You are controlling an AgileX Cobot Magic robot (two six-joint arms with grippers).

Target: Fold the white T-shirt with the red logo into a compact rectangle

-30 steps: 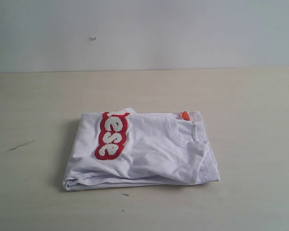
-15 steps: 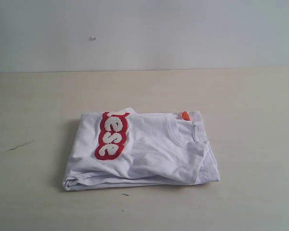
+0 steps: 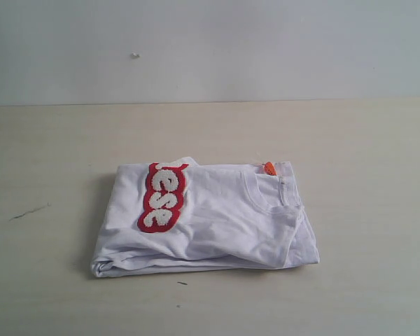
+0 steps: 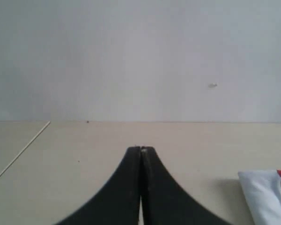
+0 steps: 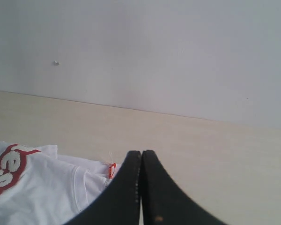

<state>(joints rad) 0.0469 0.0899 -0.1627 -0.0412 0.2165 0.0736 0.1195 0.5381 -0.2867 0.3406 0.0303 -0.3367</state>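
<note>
The left end effector (image 4: 141, 151) and right end effector (image 5: 141, 154) are pressed closed, empty, clear of the folded white T-shirt (image 3: 224, 224).

Soft, even, slightly hazy light in all three views.
The pale table (image 3: 350, 140) and wall (image 3: 266, 49) look washed out, without glare. The white T-shirt (image 3: 224, 217) casts a faint shadow along its left and near edges. In the wrist views, the left gripper (image 4: 141, 149) and right gripper (image 5: 141, 152) are blurred dark silhouettes.
</note>
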